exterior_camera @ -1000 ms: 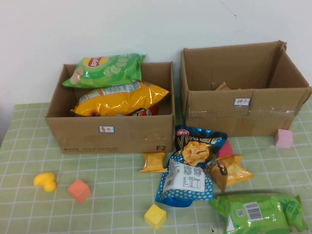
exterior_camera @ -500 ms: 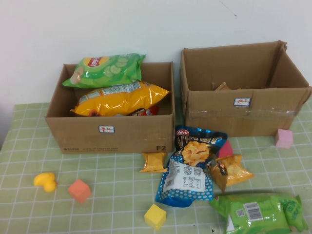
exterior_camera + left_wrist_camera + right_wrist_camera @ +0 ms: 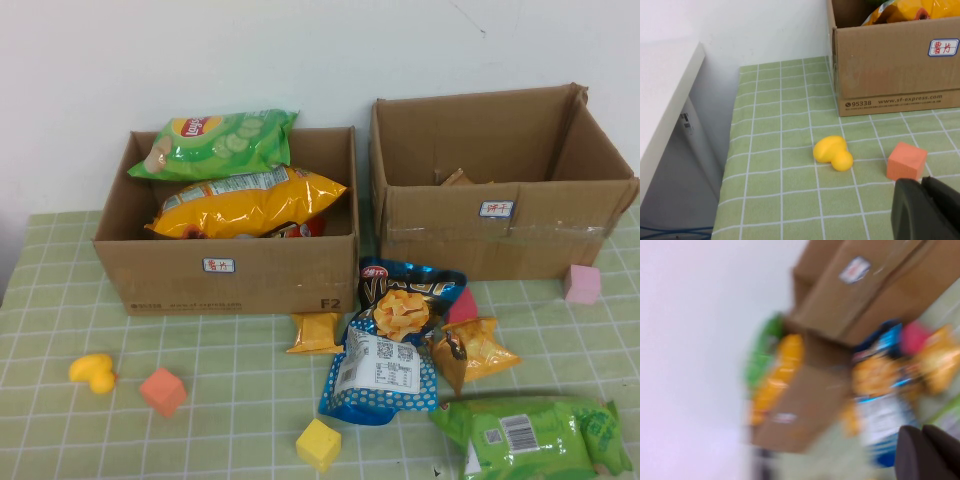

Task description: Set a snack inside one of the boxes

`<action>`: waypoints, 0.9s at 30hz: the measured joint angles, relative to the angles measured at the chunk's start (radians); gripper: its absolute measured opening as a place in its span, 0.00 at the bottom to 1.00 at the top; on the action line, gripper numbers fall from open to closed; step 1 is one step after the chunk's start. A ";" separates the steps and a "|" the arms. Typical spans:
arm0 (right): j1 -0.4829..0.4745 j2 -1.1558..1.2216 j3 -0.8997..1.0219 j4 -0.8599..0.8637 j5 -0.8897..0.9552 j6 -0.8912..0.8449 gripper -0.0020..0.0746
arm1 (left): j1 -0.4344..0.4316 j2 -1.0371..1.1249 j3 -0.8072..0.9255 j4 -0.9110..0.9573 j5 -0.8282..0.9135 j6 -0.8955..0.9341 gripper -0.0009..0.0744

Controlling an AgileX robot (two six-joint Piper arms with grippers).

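A green checked tablecloth covers the table against a plain white wall, and on it the blue crinkled snack bag lies just in front of the left brown cardboard box, with the right cardboard box beside that box. Inside the left box sit a yellow chip bag and a green chip bag; a yellow rubber duck and an orange cube lie before it. The left gripper hangs well short of the cube and the right gripper in front of the snacks, both with jaws closed on nothing.
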 joint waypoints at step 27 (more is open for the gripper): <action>0.000 0.320 -0.533 -0.127 0.407 -1.079 0.02 | 0.000 0.000 0.000 0.000 0.000 -0.002 0.01</action>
